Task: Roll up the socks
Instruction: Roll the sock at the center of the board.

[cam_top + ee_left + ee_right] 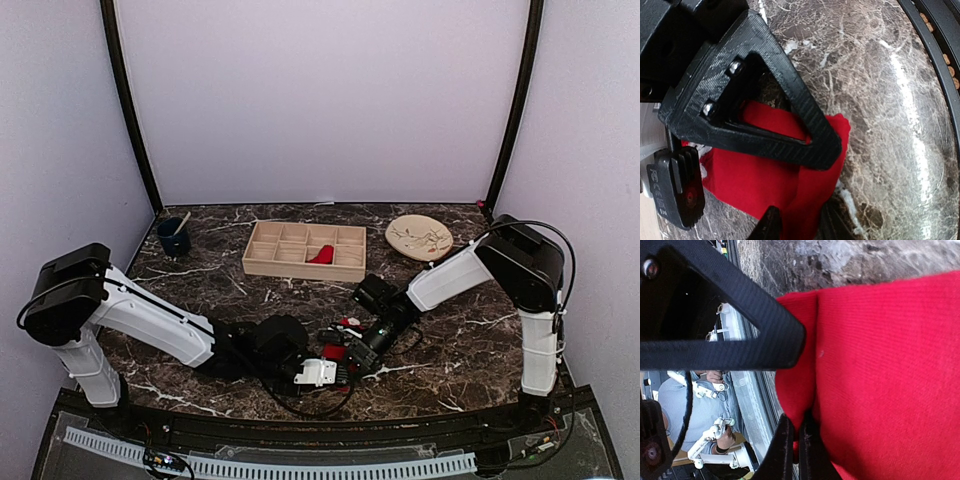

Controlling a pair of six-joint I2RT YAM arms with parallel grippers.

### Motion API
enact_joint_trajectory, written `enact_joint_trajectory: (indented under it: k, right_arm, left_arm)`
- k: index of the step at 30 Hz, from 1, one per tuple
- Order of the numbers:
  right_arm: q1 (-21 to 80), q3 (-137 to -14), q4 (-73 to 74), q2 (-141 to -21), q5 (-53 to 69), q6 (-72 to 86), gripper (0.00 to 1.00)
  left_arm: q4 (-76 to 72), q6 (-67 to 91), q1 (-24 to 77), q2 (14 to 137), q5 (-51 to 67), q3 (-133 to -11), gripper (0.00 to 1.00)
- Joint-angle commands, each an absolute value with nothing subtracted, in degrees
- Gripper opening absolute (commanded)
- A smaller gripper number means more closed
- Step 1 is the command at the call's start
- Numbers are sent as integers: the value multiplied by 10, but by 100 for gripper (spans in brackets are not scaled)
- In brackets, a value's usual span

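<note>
From the top camera, the bright red soft fabric sock (338, 353) lies on the dark marble tabletop (470, 340), directly between my left gripper (328, 368) and right gripper (354, 348), which meet it from opposite sides. A second red sock (321, 256) sits far beyond both jaws in the pale wooden compartment tray (262, 262). On the left wrist camera the jaws stand partly apart with fabric filling the gap; I cannot tell whether they bite. On the right wrist camera the jaws are clamped on a folded edge, with the sock's body spreading ahead of them. I judge the right arm should lead the roll.
</note>
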State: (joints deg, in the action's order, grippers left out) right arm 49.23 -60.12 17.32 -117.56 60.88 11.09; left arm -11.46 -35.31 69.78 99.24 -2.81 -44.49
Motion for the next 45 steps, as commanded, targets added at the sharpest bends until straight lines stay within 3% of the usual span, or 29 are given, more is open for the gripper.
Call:
enact_joint_trajectory:
  k: [1,7,16,25,45]
  right_arm:
    - [489,-595,175,-1182,619,111,1]
    - [484,-593,174,-1178,616,112,1]
    - [477,-587,173,-1171,601,115,5]
    - [456,-561,145,-1142,567,141,21]
    - [404,-505,63,-1088,529,200,30]
  left_arm:
    - [-57,-348,700,1018,-20,-452,26]
    - [-29,-342,700,1037,-2,-470,10]
    - [71,-318,693,1077,41,-528,0]
    - [191,-284,654,1108,130,-603,0]
    - [290,-224,594,1133,279,-676,0]
